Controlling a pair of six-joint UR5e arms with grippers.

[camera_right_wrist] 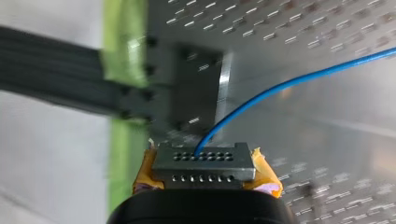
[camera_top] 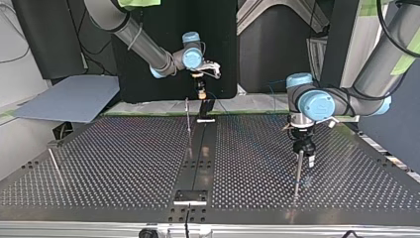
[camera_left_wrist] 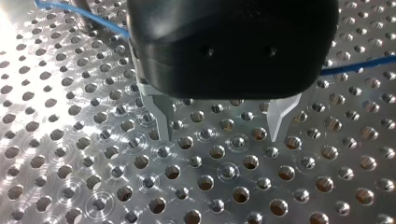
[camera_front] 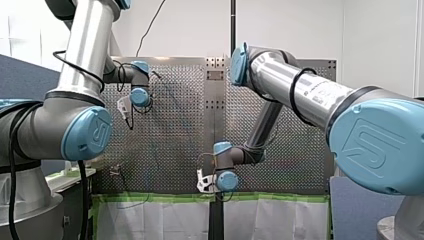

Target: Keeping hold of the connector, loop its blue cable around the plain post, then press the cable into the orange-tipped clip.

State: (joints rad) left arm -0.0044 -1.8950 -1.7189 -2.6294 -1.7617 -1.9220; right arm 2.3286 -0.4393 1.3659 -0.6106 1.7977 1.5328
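Connector point(camera_right_wrist: 204, 163) in right pincer point(camera_right_wrist: 204, 173), left pincer point(camera_left_wrist: 219, 133) spread

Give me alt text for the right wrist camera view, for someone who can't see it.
My right gripper, its yellow pads on either side, clamps a grey connector with rows of small holes. A blue cable rises from it and curves away over the perforated table. Green tape lies beyond.

A white wall point(camera_front: 300, 25) stands behind the table point(camera_front: 170, 150); green tape point(camera_front: 150, 198) edges white sheeting point(camera_front: 165, 220).
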